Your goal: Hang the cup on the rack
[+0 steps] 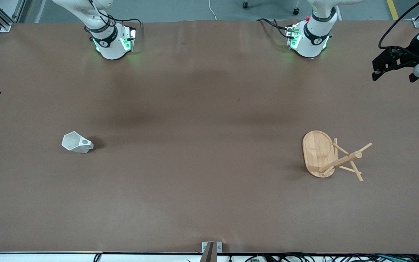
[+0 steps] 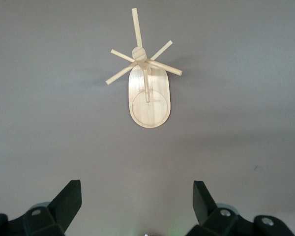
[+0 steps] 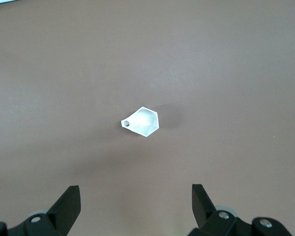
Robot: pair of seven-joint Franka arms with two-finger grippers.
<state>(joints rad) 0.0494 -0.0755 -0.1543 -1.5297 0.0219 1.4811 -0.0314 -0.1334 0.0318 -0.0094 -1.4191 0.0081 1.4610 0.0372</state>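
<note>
- Front view: the cup (image 1: 77, 142) is seen on the brown bench (image 1: 202, 109), toward the right arm's end, well apart from the rack (image 1: 331, 155). The rack is set toward the left arm's end. The left gripper (image 1: 395, 74) is held above the bench edge, at the left arm's end past the rack. The right gripper is only partly shown here.
- Left wrist view: the left gripper (image 2: 137, 204) is spread fully apart and empty, over bare bench near the rack (image 2: 148, 93), which stands upright on its oval base.
- Right wrist view: the right gripper (image 3: 136, 204) is spread fully apart and empty, over bare bench near the cup (image 3: 142, 121), well apart from the rack.
</note>
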